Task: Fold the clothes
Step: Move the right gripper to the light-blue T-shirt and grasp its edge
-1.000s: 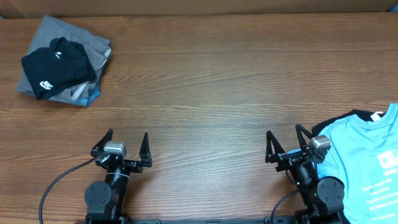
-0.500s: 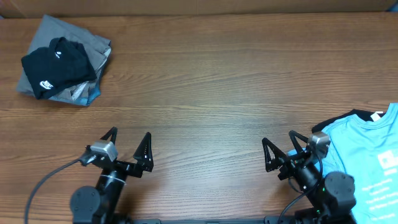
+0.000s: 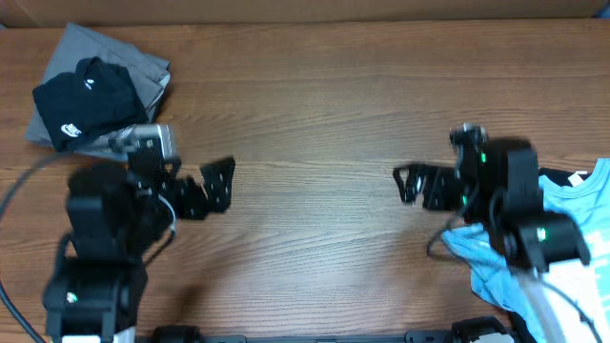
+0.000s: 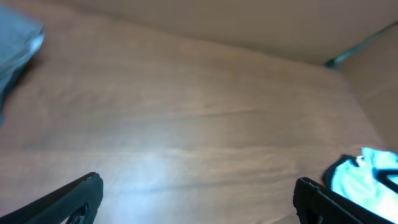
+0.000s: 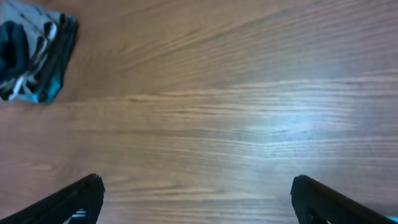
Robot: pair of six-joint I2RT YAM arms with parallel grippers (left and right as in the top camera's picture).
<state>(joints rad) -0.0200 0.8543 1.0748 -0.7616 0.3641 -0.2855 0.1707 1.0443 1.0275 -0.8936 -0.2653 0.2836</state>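
Observation:
A light blue T-shirt [image 3: 591, 276] with pale printed text lies at the table's right edge, with a black garment [image 3: 553, 175] under its far side. It also shows as a blue patch in the left wrist view [image 4: 364, 180]. A pile of folded clothes, black shirt [image 3: 86, 103] on grey, sits at the far left; it shows in the right wrist view [image 5: 34, 59] too. My left gripper [image 3: 217, 186] is open and empty above bare wood. My right gripper [image 3: 412, 183] is open and empty, left of the blue shirt.
The wooden table [image 3: 315, 114] stretches between the two arms. A cardboard-coloured wall [image 4: 249, 25] runs along the table's far edge. Black cables hang from both arms near the front edge.
Both arms have risen from their low rest pose at the front edge and swung out over the table, grippers now pointing toward the middle. Jaws stay open. The clothes have not moved.

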